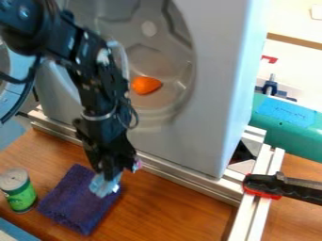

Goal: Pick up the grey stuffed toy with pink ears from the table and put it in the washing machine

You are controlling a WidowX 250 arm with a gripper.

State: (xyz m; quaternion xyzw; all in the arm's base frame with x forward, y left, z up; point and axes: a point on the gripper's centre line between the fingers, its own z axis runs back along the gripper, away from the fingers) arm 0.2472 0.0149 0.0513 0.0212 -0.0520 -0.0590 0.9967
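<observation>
Camera view: the claw (107,176) hangs down over the right part of the purple cloth (72,202), with a pale blue piece (99,185) at its tip. Whether the claw is apart, together or clamped on that piece, I cannot tell. The cloth lies flat on the table (173,207), between the can (22,194) and the rail (166,174).

The likeliest trouble is a poor hold: something this soft and padded could slip out, or bunch up if pressed from above. Though the tip is well clear of the table, too much downward push could jam it against the wood. The can stands upright just beside the cloth's left edge, so a sideways drag might topple it. Swinging back carelessly could knock the arm on the rail or the grey housing (211,108), where an orange piece (146,85) sits inside the round hollow.
</observation>
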